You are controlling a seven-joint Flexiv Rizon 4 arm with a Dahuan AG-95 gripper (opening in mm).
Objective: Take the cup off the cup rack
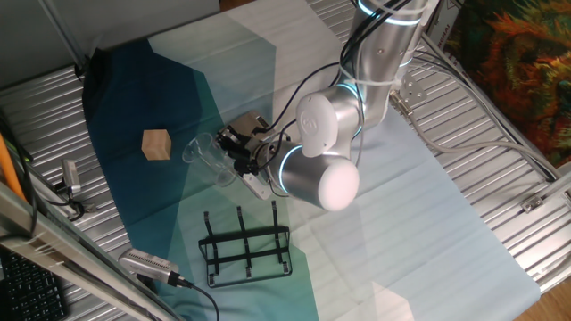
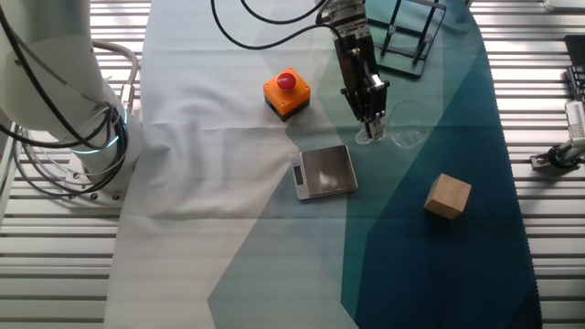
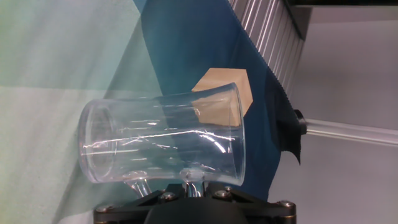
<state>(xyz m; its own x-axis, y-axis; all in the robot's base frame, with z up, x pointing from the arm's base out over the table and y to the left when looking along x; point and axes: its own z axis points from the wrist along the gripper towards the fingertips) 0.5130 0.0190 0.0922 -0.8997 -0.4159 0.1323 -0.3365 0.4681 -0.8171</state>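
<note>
The cup (image 3: 161, 137) is clear glass and lies on its side in the hand view, held by a thin glass part at its lower edge. My gripper (image 3: 193, 185) is shut on that part. In one fixed view the gripper (image 1: 235, 150) holds the cup (image 1: 205, 153) over the green part of the cloth, well apart from the black wire cup rack (image 1: 245, 245). In the other fixed view the gripper (image 2: 373, 128) points down with the faint cup (image 2: 404, 131) beside it, and the rack (image 2: 407, 37) stands at the top edge. I cannot tell whether the cup touches the cloth.
A tan wooden cube (image 1: 156, 144) sits on the blue cloth just beyond the cup; it also shows in the other fixed view (image 2: 448, 196). An orange button box (image 2: 286, 93) and a flat grey metal plate (image 2: 324, 171) lie near the gripper. Cables run along the table edges.
</note>
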